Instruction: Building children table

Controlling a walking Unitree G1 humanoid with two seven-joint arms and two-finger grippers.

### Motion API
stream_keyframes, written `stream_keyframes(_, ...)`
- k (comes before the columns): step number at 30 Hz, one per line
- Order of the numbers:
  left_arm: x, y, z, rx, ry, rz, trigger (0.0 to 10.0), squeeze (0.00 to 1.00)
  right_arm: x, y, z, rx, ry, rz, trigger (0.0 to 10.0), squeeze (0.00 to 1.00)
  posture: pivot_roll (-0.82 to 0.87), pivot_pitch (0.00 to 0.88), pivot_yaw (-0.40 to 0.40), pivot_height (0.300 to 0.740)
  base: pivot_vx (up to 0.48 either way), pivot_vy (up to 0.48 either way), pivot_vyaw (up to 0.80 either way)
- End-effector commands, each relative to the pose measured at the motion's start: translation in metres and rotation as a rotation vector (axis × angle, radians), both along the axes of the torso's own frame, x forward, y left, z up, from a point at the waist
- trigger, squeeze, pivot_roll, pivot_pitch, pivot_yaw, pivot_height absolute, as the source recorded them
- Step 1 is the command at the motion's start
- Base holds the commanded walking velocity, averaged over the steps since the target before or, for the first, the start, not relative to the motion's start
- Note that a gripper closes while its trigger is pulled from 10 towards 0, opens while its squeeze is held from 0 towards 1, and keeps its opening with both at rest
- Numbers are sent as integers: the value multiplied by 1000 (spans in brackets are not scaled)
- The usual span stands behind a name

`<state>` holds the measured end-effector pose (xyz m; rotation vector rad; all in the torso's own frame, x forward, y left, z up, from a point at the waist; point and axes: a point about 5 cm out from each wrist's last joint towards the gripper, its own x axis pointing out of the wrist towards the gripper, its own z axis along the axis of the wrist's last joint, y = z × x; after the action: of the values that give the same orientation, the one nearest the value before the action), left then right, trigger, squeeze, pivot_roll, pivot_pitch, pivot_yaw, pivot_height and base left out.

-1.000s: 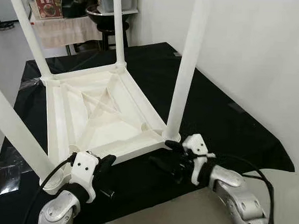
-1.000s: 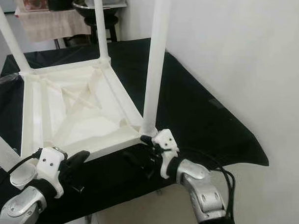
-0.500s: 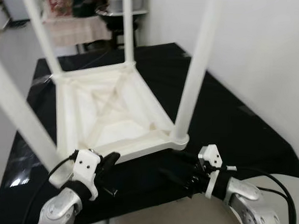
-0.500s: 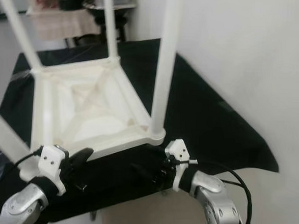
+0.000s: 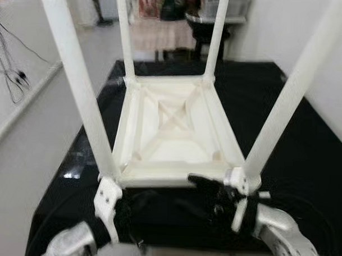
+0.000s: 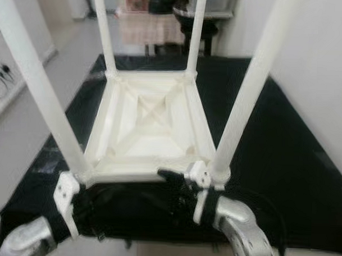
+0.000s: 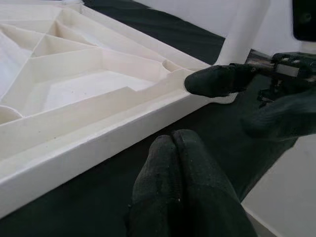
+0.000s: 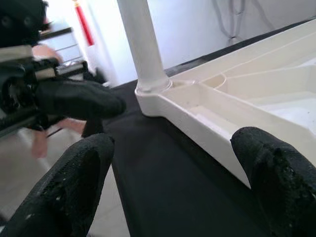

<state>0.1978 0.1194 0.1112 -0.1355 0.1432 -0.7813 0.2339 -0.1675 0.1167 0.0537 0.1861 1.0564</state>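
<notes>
A white children's table (image 5: 174,125) lies upside down on a black cloth-covered table (image 5: 305,149), its four legs pointing up. My left gripper (image 7: 173,143) is shut with nothing in it, just in front of the white frame's near edge (image 7: 98,131), below the near left leg (image 5: 77,85). My right gripper (image 8: 173,143) is open and faces that near edge by a corner socket (image 8: 153,89). In the eye views it sits by the near right leg (image 5: 284,109), one finger (image 5: 203,182) at the frame.
The black table's front edge (image 6: 156,240) runs right under both grippers. Light floor lies on the left, with loose cables on the wall beyond it, and a white wall (image 6: 324,71) rises on the right. A dark stool with a bowl (image 5: 205,22) stands behind the table.
The head camera has swung, so the upturned table now looks squarer and more centred. Both grippers stay at its near edge, and the left one sits under the near left corner.
</notes>
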Motion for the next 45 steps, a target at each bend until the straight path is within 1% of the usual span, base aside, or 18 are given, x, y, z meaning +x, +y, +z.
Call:
stream_keyframes(1,0,1,2,-1,4,-8,10000,0,-1,4,2,21,-1,24,10000,0,-12,42,20,740,0,0,800)
stream_keyframes(5,-1,0,1,-2,24,-35,10000,0,-1,2,3,15,4,27,10000,0,-14,42,18,740,0,0,800)
stream_keyframes(9,-1,0,2,0,24,-40,10000,0,-1,1,4,17,0,28,10000,0,-15,42,17,740,0,0,800)
stream_keyframes(15,-1,1,2,5,23,-33,10000,0,-2,1,5,9,-4,45,10000,0,-15,41,15,740,0,0,471)
stream_keyframes(24,-1,3,0,16,33,-7,10000,0,0,5,3,-6,-9,46,10000,0,-8,41,12,740,0,0,0)
stream_keyframes(27,1,5,-3,36,42,27,10000,0,0,8,2,-8,-6,53,10000,0,-6,42,10,740,0,0,0)
stream_keyframes(39,3,8,-5,53,47,64,10000,0,0,11,1,-9,-2,76,10000,0,5,37,6,740,0,0,0)
stream_keyframes(45,2,6,-6,62,48,67,10000,0,0,11,1,-12,-3,84,10000,0,5,37,0,740,0,472,0)
